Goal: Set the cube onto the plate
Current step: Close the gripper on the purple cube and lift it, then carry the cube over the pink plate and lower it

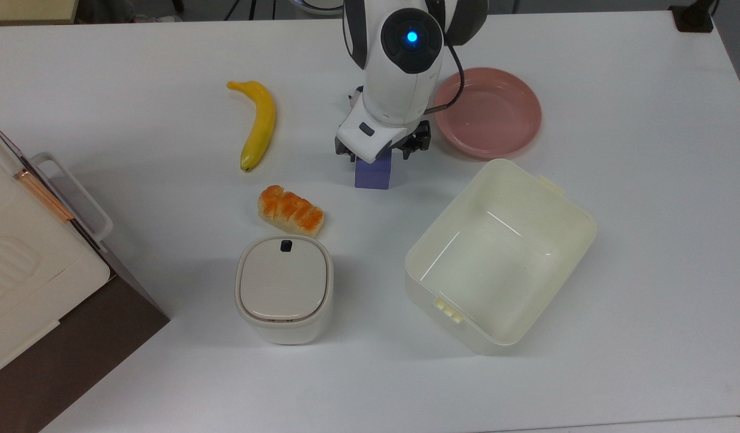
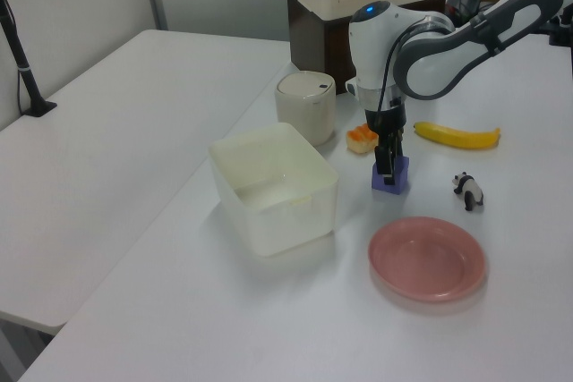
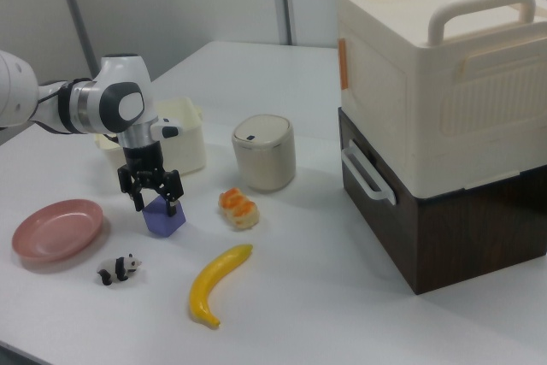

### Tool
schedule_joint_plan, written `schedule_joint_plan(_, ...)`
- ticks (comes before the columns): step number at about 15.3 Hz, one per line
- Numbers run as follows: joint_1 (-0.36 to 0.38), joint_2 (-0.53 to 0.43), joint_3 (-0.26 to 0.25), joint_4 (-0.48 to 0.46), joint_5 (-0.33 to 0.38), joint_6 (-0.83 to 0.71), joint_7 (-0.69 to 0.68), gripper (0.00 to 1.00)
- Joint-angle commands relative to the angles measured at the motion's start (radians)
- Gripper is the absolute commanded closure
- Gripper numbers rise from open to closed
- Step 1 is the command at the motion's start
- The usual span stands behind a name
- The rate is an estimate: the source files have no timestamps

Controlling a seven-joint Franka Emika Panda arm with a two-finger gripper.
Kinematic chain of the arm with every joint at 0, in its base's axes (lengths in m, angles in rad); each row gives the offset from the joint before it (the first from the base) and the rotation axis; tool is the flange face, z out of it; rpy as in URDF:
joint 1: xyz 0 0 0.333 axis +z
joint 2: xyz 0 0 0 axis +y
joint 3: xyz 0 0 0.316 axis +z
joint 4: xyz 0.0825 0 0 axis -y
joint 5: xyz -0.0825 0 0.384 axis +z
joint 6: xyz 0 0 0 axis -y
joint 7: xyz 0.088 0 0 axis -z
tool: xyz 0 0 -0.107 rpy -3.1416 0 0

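White tabletop (image 1: 646, 210) throughout, with a stacked cream-and-brown box unit (image 3: 436, 108) at one edge. Two-finger gripper (image 3: 151, 197) lowered over the small blue-purple matte cube (image 3: 163, 216), fingers spread and straddling its top; contact with the faces not discernible. Cube standing on the table, apart from the round pink glossy plate (image 1: 487, 112), which lies at the top view's right of it, empty. Nearby: one yellow banana (image 1: 256, 124), one orange-glazed bread piece (image 1: 290, 210), one cream lidded canister (image 1: 284, 288), one open cream rectangular tub (image 1: 500, 255), one small black-and-white panda toy (image 2: 468, 190). Nothing standing between cube and plate.
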Motion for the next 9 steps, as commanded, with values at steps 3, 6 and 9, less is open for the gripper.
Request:
schedule_joint_plan(3,0.012,0.007,0.000,-0.007,-0.034,0.011,0.098,0.75)
schedule_joint_plan(6,0.017,-0.013,0.000,-0.009,-0.042,-0.021,0.095,0.84)
schedule_joint_plan(9,0.026,-0.073,0.028,-0.010,-0.048,-0.104,0.088,0.84)
